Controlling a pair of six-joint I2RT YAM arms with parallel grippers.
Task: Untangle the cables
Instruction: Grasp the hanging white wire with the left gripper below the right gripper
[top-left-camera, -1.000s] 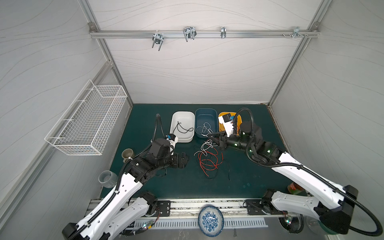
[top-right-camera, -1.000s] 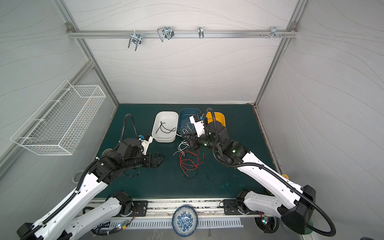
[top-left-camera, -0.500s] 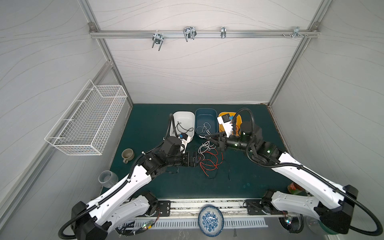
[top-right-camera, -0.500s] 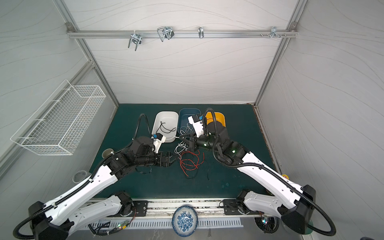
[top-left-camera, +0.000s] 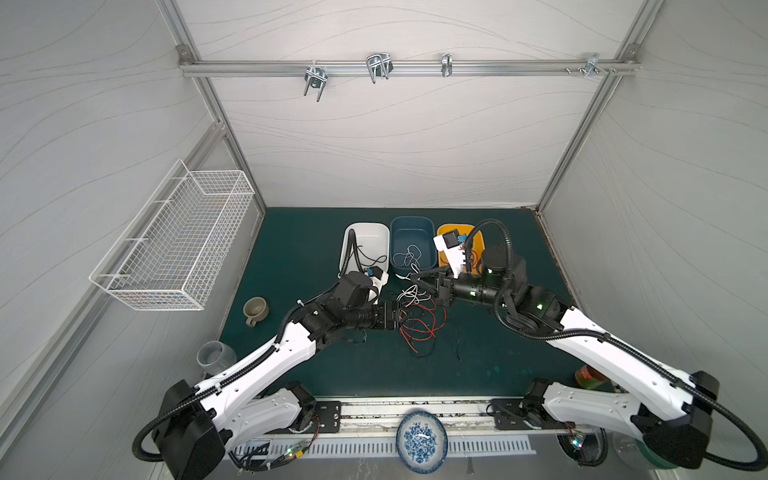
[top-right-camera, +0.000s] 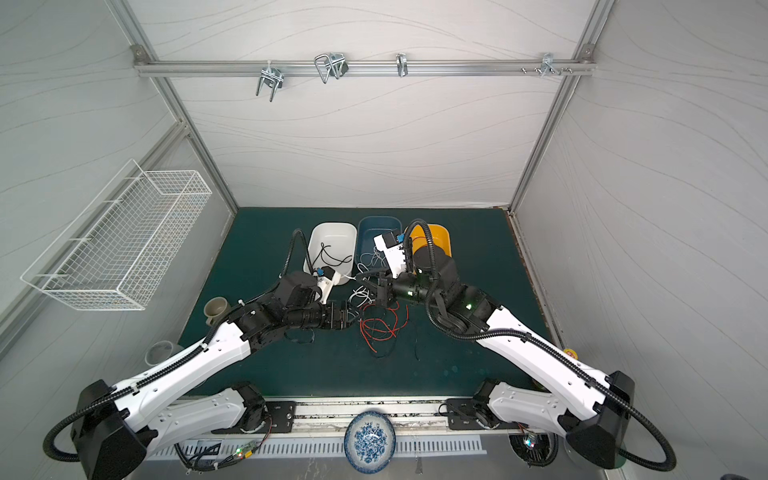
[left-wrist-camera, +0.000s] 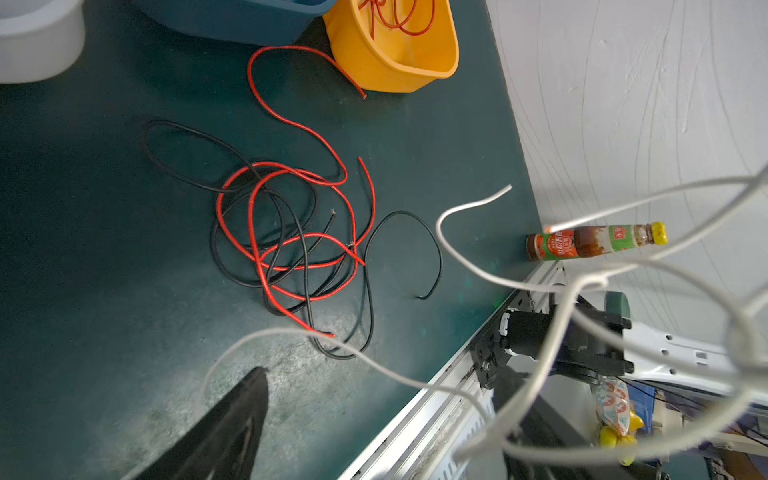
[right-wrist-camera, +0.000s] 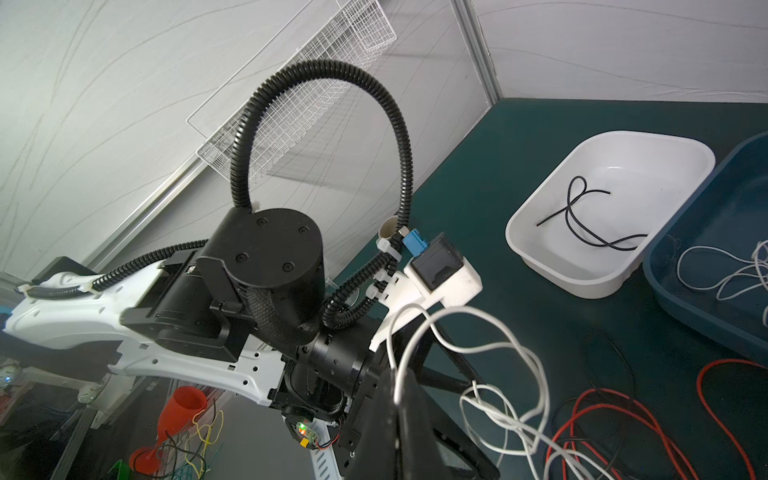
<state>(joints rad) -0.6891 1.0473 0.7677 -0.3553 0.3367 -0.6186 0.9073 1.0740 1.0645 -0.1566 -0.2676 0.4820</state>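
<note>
We pinch the thin white wires (top-left-camera: 412, 296) in the right claw (top-left-camera: 415, 281), dangling over the tangle of red and black wires (left-wrist-camera: 286, 241) lying on the dark green counter (top-left-camera: 299, 249) beneath it, seemingly so our left claw (top-left-camera: 400, 319), spread just beside them, can seize one strand.

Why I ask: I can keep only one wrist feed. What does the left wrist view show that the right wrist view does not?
Only the left wrist view: the yellow tub with a red cable inside, and the sauce bottle. Only the right wrist view: the black cable in the white tub, the wire basket, the left arm. Both: the white cables hanging near the lens, the red-and-black tangle on the mat, the blue tub.
</note>
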